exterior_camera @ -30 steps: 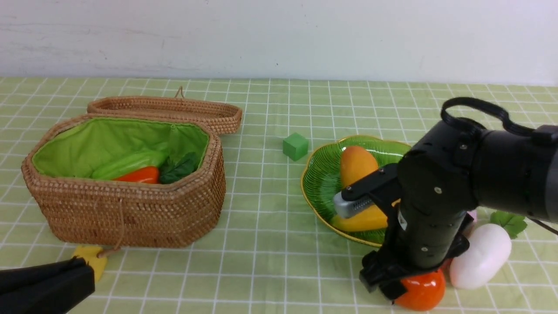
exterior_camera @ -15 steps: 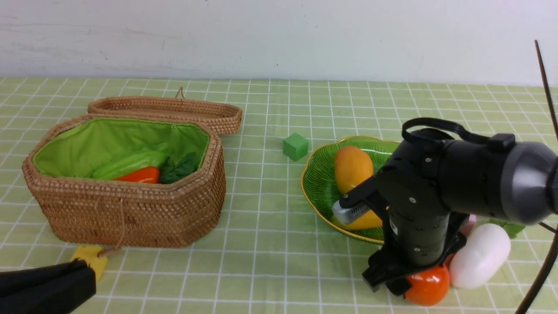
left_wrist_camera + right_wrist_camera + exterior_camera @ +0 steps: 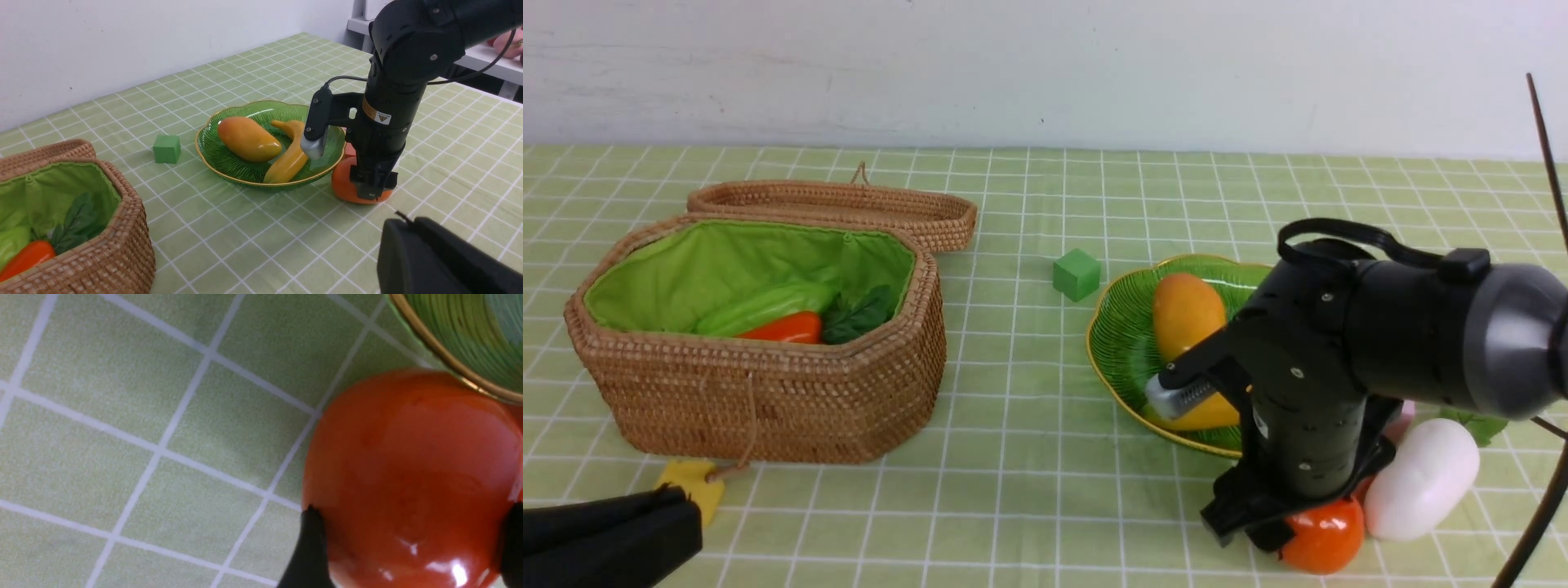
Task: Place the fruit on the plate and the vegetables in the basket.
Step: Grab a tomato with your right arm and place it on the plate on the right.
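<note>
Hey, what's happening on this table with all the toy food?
A two-armed robot is sorting toy food. Its right gripper is closed around the persimmon, which sits on the table beside the green plate. The mango and banana already lie on the plate; a carrot and green pod are in the basket. The white radish lies on the table. The left gripper is shut and empty.

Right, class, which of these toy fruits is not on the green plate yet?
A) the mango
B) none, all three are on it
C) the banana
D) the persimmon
D: the persimmon sits on the tablecloth just outside the plate, while the mango and the banana lie in the plate.
</note>
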